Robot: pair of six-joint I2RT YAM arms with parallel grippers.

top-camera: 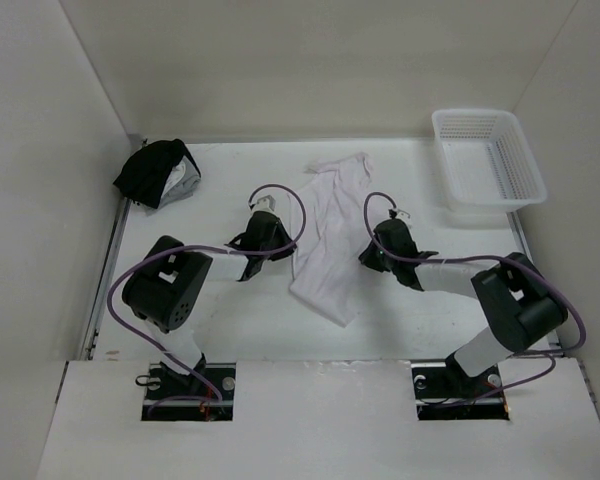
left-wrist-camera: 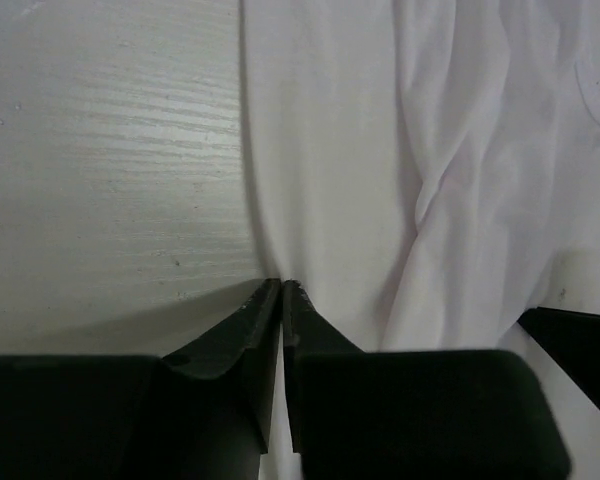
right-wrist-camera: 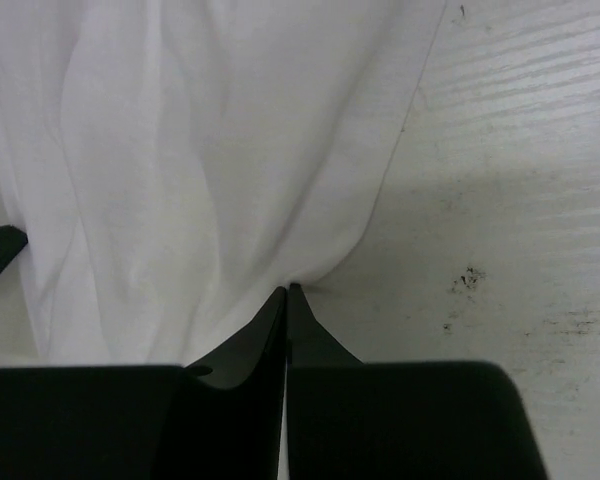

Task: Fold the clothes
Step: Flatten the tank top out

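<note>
Clothes [top-camera: 325,235] lie lengthwise on worktop [top-camera: 230,180]; L hand [left-wrist-camera: 281,300] & R hand [right-wrist-camera: 286,300] each clenched on opp. side edges. Prob. so it lifts evenly for folding.

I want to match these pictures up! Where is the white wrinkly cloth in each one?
Top view: the thin white wrinkly cloth garment lies in the picture's middle.
Left wrist view: it fills the middle and right, reaching the left tool's tips.
Right wrist view: it fills the left and middle, reaching the right tool's tips.
Shared landmark: the white wood-grain table beside it.
</note>
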